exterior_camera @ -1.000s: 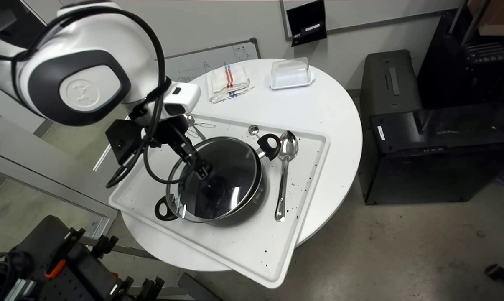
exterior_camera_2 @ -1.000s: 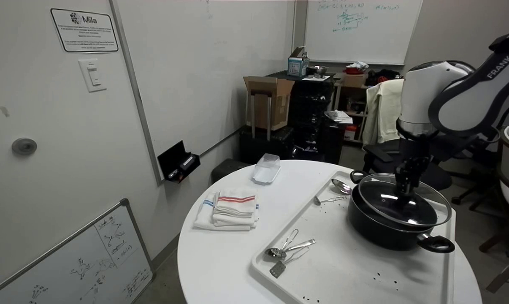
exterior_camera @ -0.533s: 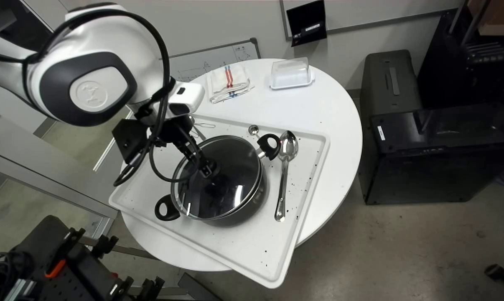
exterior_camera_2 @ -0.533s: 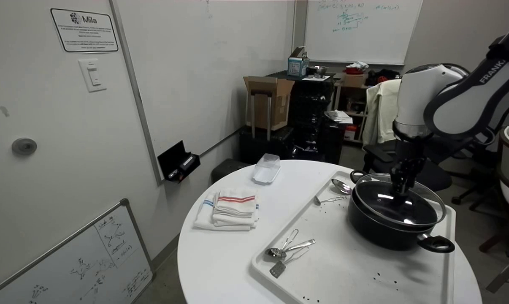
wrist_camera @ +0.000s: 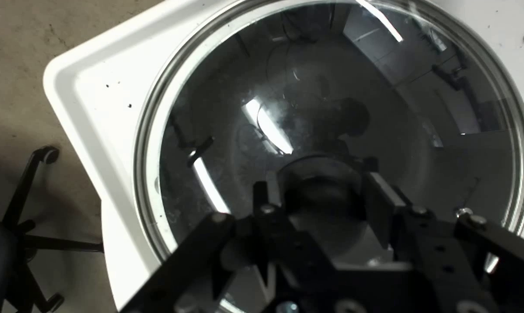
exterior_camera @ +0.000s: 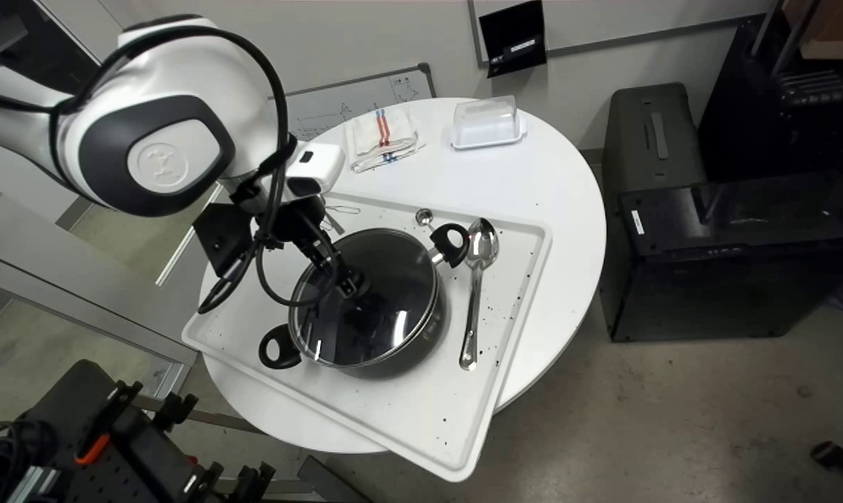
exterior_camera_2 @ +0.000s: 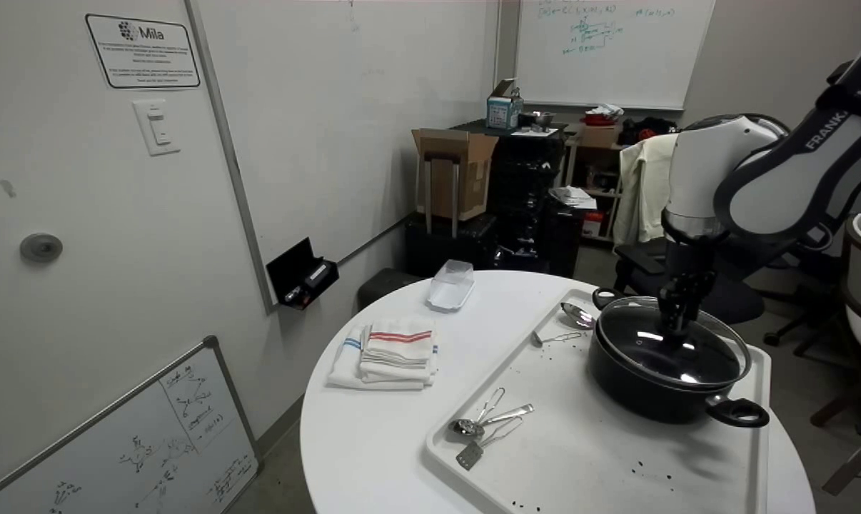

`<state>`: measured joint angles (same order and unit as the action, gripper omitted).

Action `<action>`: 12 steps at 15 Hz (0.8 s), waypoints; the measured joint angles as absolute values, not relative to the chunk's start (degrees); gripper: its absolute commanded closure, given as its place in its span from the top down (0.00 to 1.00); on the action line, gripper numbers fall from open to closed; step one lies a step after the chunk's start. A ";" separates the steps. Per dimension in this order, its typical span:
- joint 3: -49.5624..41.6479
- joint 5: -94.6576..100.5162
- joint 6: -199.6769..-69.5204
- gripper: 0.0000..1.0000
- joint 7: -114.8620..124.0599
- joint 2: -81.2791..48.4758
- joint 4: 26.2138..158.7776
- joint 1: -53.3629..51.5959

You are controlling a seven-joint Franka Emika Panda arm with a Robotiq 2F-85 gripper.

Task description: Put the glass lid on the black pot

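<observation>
The glass lid [exterior_camera: 393, 272] has a metal rim and a dark central knob. It lies over the black pot [exterior_camera: 421, 339], nearly level and roughly centred. In an exterior view the lid [exterior_camera_2: 709, 360] sits at the top of the pot [exterior_camera_2: 637, 400], its rim slightly past the near right side. I cannot tell if it is seated all round. My gripper [exterior_camera: 351, 285] points down at the lid's middle. In the wrist view its fingers [wrist_camera: 317, 180] stand on both sides of the knob and appear shut on it. The lid [wrist_camera: 331, 87] hides the pot there.
The pot stands on a white tray [exterior_camera: 407, 426] on a round white table [exterior_camera: 561, 209]. A large spoon [exterior_camera: 474, 300] lies beside the pot's handle. Small utensils [exterior_camera_2: 484, 432] lie at the tray's edge. Folded towels [exterior_camera_2: 398, 353] and a clear-lidded dish [exterior_camera: 488, 126] stand further off.
My gripper and the lid have moved together across the pot toward its centre and slightly down. The lid's overhang is smaller and the lid sits closer to the rim. The pot has not visibly moved.
</observation>
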<state>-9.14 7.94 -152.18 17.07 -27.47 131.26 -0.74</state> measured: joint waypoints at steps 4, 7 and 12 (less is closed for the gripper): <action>-9.14 7.94 -153.13 0.23 17.07 -27.98 131.26 -0.76; -9.14 7.93 -154.08 0.23 17.07 -28.36 131.26 -0.77; -9.14 7.76 -154.87 0.23 17.07 -28.65 131.27 -0.84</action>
